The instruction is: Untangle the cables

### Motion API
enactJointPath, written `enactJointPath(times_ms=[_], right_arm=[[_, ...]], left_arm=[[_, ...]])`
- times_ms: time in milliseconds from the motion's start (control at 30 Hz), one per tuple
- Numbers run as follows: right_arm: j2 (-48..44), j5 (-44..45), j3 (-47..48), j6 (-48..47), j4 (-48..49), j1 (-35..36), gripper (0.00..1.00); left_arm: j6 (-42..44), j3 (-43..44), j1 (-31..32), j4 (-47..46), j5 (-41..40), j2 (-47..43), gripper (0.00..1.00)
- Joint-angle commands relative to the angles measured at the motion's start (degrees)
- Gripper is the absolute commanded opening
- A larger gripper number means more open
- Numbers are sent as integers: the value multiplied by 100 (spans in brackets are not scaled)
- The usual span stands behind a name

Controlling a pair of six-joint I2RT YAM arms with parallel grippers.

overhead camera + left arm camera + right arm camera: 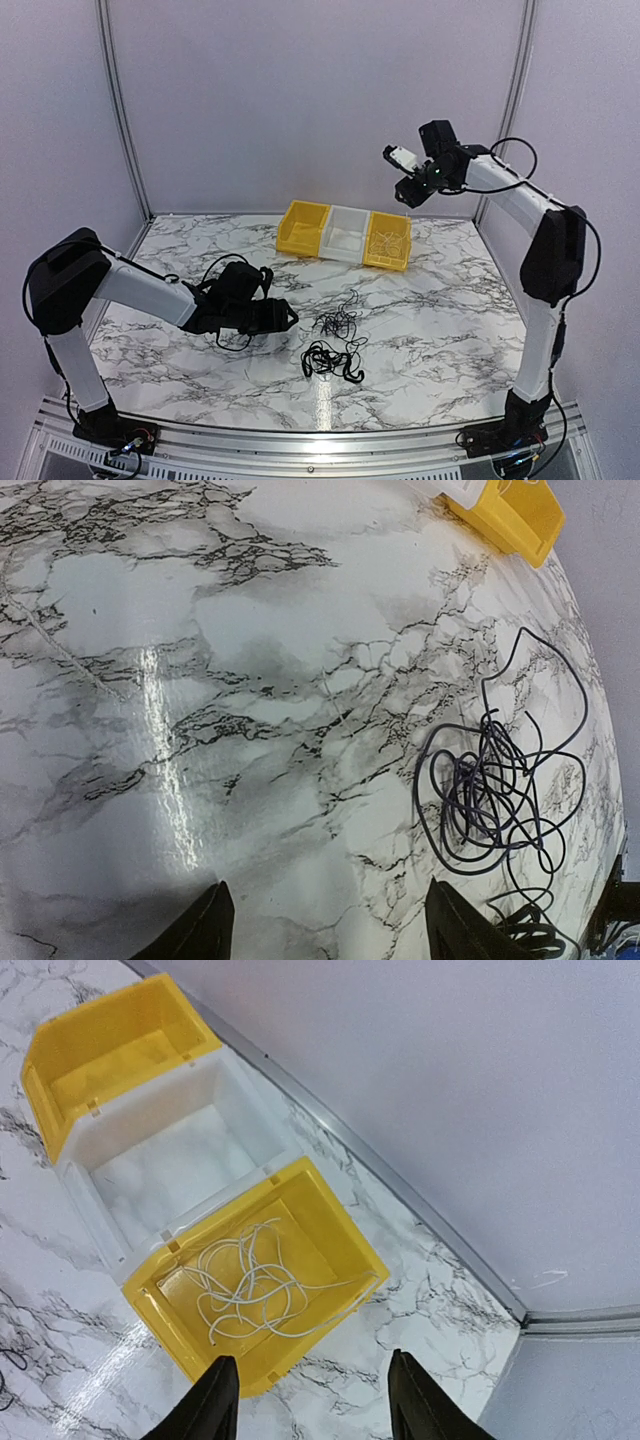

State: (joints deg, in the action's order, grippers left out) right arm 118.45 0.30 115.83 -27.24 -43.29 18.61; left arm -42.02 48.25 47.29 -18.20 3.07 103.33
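**White cable binned, black tangle loose on the surface**

The marble surface (450, 330) carries a far row of bins: left yellow bin (303, 226), white bin (347, 232), right yellow bin (388, 240). The right wrist view shows clearly the whitish cable (250, 1280) coiled inside the right yellow bin. The black cables (335, 345) lie mid-surface, just right of the low left claw (290, 316), which is spread wide and empty. The right claw (312, 1400) hangs high above the whitish cable, its fingers parted around nothing.

Plain pale lilac walls (320, 100) enclose a glossy marble-patterned table (450, 330) streaked with glare.
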Motion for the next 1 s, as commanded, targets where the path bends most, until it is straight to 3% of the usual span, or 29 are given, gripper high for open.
enactJointPath(times_ms=[0, 67, 267, 400, 467, 633, 967], right_arm=[[-684, -205, -484, 289, -41, -103, 51], [-995, -477, -1007, 304, 211, -136, 50], [-2216, -2480, -3564, 61, 1619, 75, 44], [-2408, -2938, -4516, -99, 2029, 549, 43], [-2368, -2712, -4842, -227, 2279, 831, 44], [-1860, -1491, -4778, -941, 2563, 1328, 50], [-544, -1052, -3789, -1567, 2655, 1554, 57]], left_arm=[[158, -6, -6, -77, 53, -226, 67], [337, 20, 61, -79, 125, -330, 66], [1191, 53, 421, -96, 288, -719, 65], [1397, 115, 583, -114, 416, -708, 64], [1481, 220, 674, -114, 445, -602, 64], [1215, 218, 819, -121, 126, -603, 63], [633, -402, 973, -331, -631, -1080, 63]])
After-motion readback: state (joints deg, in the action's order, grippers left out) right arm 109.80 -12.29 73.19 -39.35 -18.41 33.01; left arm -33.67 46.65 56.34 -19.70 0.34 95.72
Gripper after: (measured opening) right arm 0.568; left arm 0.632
